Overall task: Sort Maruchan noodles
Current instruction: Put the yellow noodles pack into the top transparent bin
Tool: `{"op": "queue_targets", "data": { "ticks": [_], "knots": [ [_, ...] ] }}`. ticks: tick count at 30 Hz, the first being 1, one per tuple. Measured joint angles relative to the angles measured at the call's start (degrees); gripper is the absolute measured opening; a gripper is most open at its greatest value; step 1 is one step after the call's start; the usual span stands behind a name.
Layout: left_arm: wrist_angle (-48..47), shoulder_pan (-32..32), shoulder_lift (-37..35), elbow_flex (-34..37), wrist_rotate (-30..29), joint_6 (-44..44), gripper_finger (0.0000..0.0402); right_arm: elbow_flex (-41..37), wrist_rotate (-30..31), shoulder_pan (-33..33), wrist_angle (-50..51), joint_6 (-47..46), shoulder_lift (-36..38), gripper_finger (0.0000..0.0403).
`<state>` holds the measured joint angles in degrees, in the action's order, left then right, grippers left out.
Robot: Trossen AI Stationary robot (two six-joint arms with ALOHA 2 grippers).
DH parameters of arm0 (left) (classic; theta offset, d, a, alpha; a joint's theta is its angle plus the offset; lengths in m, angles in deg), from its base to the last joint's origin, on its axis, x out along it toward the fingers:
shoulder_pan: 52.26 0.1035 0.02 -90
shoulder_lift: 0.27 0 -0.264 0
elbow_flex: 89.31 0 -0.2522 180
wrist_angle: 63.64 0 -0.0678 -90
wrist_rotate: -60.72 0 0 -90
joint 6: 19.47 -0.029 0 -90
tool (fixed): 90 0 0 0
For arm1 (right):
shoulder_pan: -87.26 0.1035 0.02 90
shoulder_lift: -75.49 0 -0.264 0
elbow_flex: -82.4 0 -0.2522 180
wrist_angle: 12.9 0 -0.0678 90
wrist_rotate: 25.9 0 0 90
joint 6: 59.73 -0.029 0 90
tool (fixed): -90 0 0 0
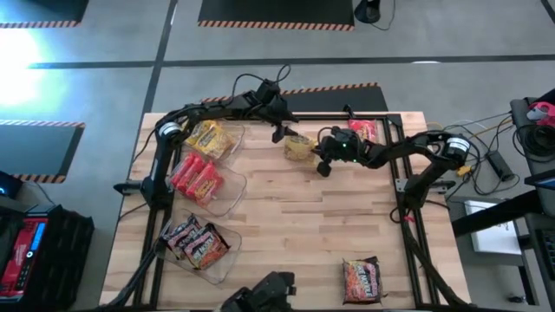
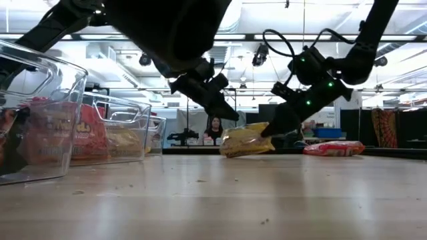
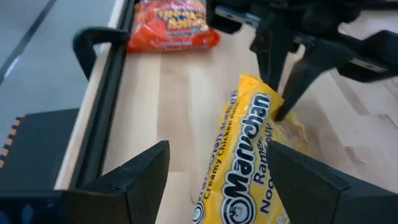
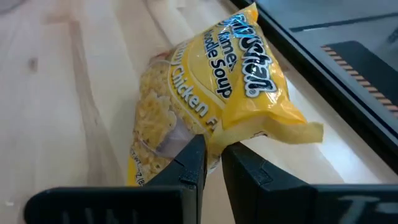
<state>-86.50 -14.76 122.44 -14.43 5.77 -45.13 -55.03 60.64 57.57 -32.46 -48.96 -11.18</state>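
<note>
A yellow Maruchan packet point(image 1: 301, 148) sits at the far middle of the table, tilted in the low view point(image 2: 245, 141). My right gripper point(image 4: 213, 150) is shut on it and comes from the right point(image 1: 323, 160). My left gripper point(image 1: 279, 133) hovers open just left of the packet and above it. In the left wrist view its fingers point(image 3: 146, 177) stand on either side of the packet's near end point(image 3: 239, 180), apart from it. A red packet point(image 1: 364, 130) lies at the far right, and a dark one point(image 1: 362, 278) near the front right. My right gripper pinches the yellow packet by a crinkled edge fold point(image 4: 217, 132) between its two fingertips point(image 4: 189, 155). It comes slanting down from the table's right. The packet is tilted, its held end point(image 2: 265, 131) raised and its other end point(image 2: 227, 150) low by the table.
Three clear bins stand along the left: yellow packets point(image 1: 213, 139) at the far end, red ones point(image 1: 198, 177) in the middle, dark ones point(image 1: 198, 242) nearest. A black frame rail point(image 3: 102, 106) runs along the far edge. The middle of the wooden table point(image 1: 303, 225) is bare.
</note>
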Motion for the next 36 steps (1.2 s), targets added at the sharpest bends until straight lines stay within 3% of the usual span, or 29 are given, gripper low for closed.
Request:
{"op": "queue_targets", "data": {
  "ticks": [7, 19, 36],
  "knots": [
    [-10.6, -0.5, 0.0, -0.7, 6.3, -6.0, 0.0251, 3.0, 0.0, 1.3, 3.2, 4.6, 0.0, 0.0040],
    [-9.6, -0.8, 0.0, -0.9, 4.5, -6.5, 0.0251, 4.4, 0.0, 3.6, 3.0, 8.8, 0.0, 0.0040],
    [-21.4, -1.2, 1.3, -0.9, 7.8, -8.2, 0.0251, 4.4, 0.5, 4.1, 1.2, 11.8, 0.0, 0.0040]
  ]
}}
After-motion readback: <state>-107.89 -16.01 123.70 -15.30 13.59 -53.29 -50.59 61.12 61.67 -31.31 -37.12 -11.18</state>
